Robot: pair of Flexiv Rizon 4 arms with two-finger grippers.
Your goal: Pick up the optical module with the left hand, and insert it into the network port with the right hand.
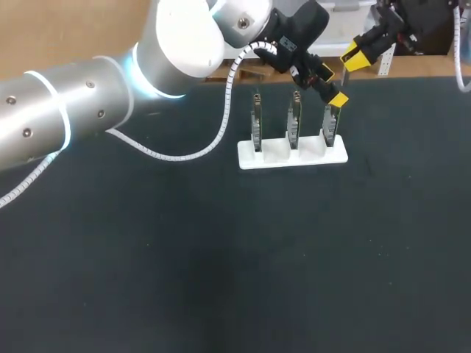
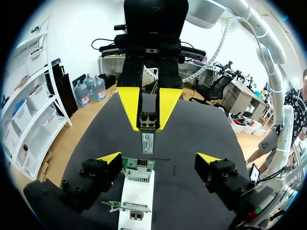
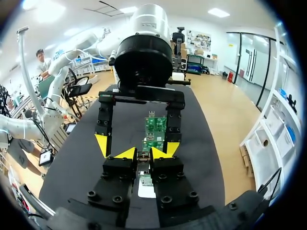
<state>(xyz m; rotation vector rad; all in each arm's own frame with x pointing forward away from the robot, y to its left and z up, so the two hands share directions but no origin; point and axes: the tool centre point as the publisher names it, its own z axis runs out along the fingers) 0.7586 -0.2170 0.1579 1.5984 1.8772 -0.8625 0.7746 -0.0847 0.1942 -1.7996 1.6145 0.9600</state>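
Work surface: a black matte table top (image 1: 221, 257). A white plastic holder block (image 1: 292, 156) stands on its far half, slightly right of centre. Three green upright circuit boards are slotted into it in a row: left board (image 1: 255, 121), middle board (image 1: 294, 119), right board (image 1: 330, 126).

Left arm (image 1: 73, 88): silver, enters from the left and reaches across to the far right, with a white coiled cable (image 1: 213, 140) looping from its wrist back along it. The left gripper (image 2: 159, 159) is above the right end of the holder. Its yellow-tipped fingers stand wide apart and hold nothing. In the left wrist view, the right board's top edge, with its silver network port cage (image 2: 139, 171), lies between those fingers without touching either.

Right arm (image 1: 390, 26): enters from the far right corner. The right gripper (image 3: 143, 154) is just beyond the left gripper and faces it. Its two yellow fingertips (image 2: 128, 108) are clamped from both sides on the slim silver optical module (image 2: 147, 140).

The module is off the table and points lengthwise toward the right board. Its free end is just beside the port cage. Whether it touches the cage cannot be determined. It is not seated in the port.
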